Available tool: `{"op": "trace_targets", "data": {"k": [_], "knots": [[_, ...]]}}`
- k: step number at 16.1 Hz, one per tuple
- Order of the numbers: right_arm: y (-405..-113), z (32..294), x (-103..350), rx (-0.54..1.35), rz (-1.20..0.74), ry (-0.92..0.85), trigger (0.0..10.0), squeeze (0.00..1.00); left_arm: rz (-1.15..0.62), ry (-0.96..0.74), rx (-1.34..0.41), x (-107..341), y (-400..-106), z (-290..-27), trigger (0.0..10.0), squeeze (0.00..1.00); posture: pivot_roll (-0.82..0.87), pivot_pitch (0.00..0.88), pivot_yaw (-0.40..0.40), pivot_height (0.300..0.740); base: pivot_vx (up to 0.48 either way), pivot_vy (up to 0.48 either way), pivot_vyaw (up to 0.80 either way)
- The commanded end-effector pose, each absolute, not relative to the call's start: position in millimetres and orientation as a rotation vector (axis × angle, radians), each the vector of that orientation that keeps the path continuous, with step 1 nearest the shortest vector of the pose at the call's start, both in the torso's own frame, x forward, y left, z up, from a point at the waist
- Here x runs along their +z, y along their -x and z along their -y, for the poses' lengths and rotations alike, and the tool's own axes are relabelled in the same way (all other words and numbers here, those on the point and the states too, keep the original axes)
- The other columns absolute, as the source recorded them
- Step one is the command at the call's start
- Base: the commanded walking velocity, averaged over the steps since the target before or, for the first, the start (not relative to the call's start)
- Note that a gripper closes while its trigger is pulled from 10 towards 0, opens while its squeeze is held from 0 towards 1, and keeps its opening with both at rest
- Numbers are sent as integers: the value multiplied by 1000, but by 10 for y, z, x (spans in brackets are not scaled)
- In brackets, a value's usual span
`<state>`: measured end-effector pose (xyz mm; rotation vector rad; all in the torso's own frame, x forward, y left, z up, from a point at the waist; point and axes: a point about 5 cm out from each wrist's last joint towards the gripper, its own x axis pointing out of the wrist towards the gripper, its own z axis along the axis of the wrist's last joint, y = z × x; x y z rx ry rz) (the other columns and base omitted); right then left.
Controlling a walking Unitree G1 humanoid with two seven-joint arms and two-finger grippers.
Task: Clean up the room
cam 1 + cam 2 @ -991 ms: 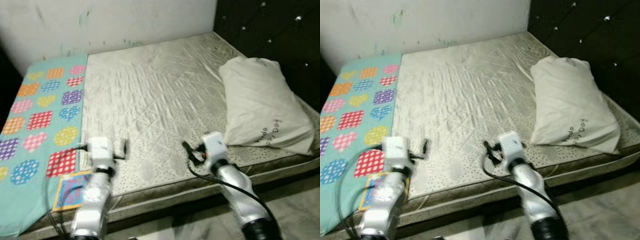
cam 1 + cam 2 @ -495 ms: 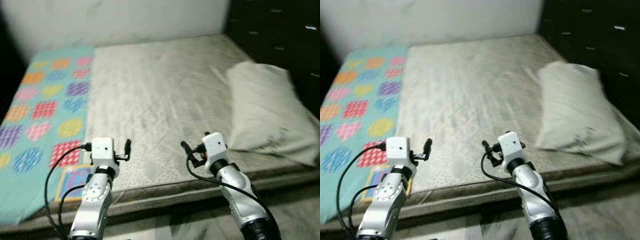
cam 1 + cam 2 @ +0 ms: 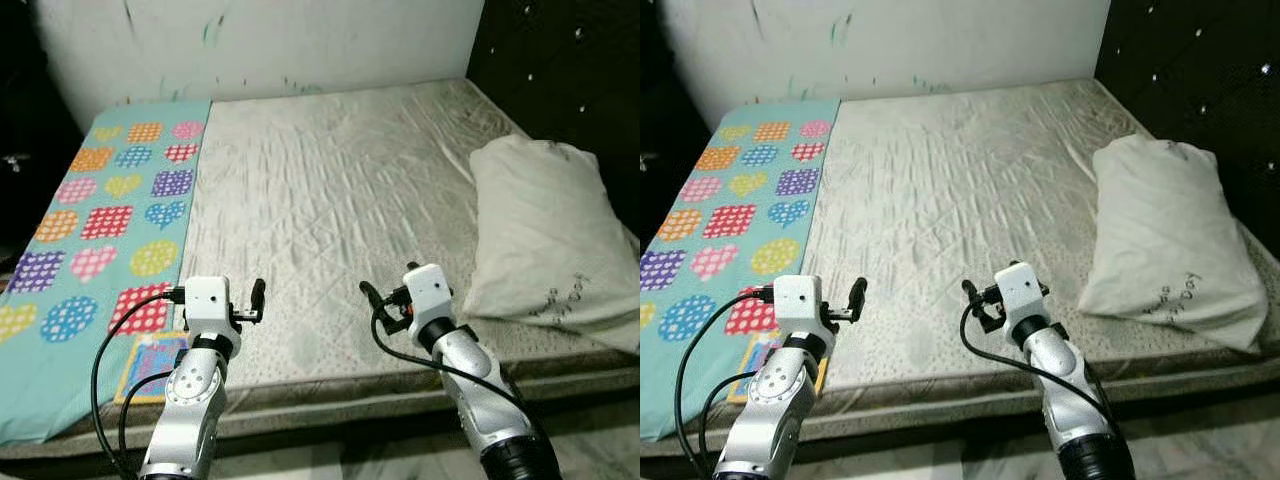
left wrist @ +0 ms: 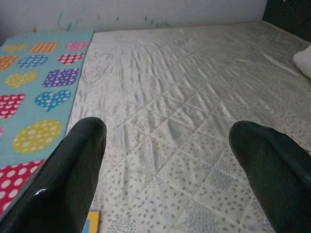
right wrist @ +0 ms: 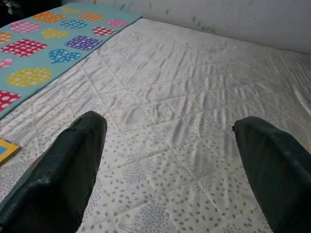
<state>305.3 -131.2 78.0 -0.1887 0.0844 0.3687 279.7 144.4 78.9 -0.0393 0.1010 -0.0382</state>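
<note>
The head camera has steadied and tilted up over the last second, so the blur is gone; the bed contents have not moved, which suggests the robot is surveying before any pickup. The left gripper point(image 3: 250, 300) and right gripper point(image 3: 375, 302) hover over the near edge of the grey quilted mattress point(image 3: 340, 180), fingers spread wide, holding and touching nothing. The white pillow point(image 3: 545, 240) lies at the right, the turquoise patterned mat point(image 3: 110, 215) at the left

bed point(image 3: 330, 200): quilted mattress bare; patterned blanket point(image 3: 100, 230) along left side, pillow point(image 3: 545, 250) right.
</note>
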Motion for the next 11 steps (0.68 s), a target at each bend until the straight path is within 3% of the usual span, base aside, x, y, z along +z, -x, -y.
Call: {"op": "trace_targets", "data": {"k": [1, 6, 11], "knots": [[-3048, 1281, 785, 377, -83, 178, 10000, 0, -96, 36, -30, 800, -2789, -1500, 10000, 0, -121, 68, 39, 740, 304, 0, 0], [-3037, 1284, 773, 374, -85, 180, 10000, 0, -116, 37, -28, 777, -2793, -1490, 10000, 0, -121, 70, 43, 740, 296, 0, 0], [-3035, 1285, 768, 372, -87, 181, 10000, 0, -128, 25, -18, 754, -2800, -1488, 10000, 0, -121, 73, 42, 740, 0, 0, 0]]}}
